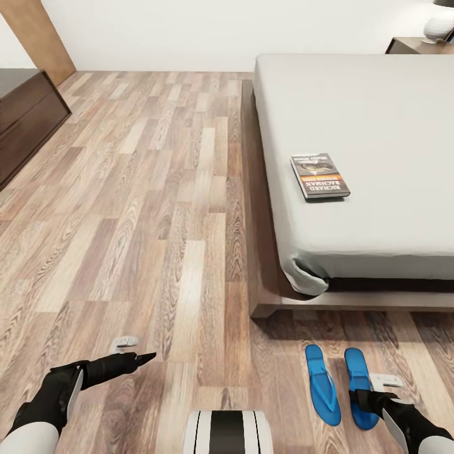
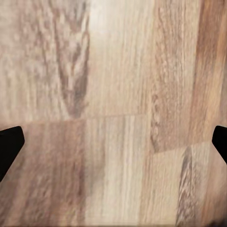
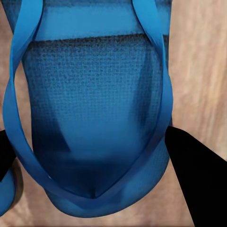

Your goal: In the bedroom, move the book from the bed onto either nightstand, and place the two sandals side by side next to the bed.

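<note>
Thin dark paperback book with orange band point(image 1: 320, 176) lies flat on pale grey mattress of the low dark-wood platform bed point(image 1: 378, 113), near the mattress's left edge, well apart from both arms. Two bright blue flat flip-flop sandals point(image 1: 323, 384) point(image 1: 360, 387) lie side by side on brown wood-plank floor point(image 1: 157, 208), just off the bed's foot corner. Right claw point(image 1: 372, 400) sits over the strap of the right-hand sandal; in right wrist view the blue sole and straps point(image 3: 90, 109) sit between the dark fingers point(image 3: 198, 179), fingers spread either side, contact hard to tell, looks open. Left claw point(image 1: 135, 359) hangs over bare floor, fingers point(image 2: 9, 146) wide apart at the frame edges, holding nothing. Dark brown nightstand point(image 1: 413, 44) with white lamp base point(image 1: 438, 26) beyond the bed's far corner. Dark dresser point(image 1: 25, 113) at far left.
</note>
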You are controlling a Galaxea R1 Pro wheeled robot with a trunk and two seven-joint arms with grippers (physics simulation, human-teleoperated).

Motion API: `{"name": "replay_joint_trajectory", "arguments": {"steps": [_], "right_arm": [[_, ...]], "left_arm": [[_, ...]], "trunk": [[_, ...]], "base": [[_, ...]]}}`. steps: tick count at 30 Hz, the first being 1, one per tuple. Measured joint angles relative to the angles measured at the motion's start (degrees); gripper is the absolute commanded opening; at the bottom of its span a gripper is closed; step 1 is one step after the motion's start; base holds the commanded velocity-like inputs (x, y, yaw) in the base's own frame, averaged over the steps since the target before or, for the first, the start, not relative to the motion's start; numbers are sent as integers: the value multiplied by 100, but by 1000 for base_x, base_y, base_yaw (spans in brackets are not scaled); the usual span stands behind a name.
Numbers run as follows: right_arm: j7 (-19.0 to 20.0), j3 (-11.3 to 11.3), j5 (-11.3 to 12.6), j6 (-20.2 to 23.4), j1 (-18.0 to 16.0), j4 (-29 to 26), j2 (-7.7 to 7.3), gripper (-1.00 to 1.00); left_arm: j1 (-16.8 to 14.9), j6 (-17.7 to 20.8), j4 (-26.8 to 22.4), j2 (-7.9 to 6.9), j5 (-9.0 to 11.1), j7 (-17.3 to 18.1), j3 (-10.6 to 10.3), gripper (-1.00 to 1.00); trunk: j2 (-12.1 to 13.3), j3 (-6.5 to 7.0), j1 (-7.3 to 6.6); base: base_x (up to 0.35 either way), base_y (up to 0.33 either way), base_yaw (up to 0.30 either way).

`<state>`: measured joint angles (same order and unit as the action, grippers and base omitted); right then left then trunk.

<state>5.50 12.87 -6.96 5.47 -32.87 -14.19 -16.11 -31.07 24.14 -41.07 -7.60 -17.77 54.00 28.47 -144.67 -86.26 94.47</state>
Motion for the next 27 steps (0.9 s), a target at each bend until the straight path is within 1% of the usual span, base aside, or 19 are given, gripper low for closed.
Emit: {"name": "replay_joint_trajectory", "arguments": {"steps": [7, 27], "right_arm": [[5, 0, 0, 0, 0, -7, 0, -100], [1, -1, 0, 1, 1, -11, 0, -100]], "left_arm": [[0, 5, 1, -1, 1, 7, 0, 100], [0, 5, 1, -1, 1, 8, 0, 100]], "trunk": [[0, 0, 0], [-27, -443, 52]], "base": [[0, 7, 0], [0, 0, 0]]}}
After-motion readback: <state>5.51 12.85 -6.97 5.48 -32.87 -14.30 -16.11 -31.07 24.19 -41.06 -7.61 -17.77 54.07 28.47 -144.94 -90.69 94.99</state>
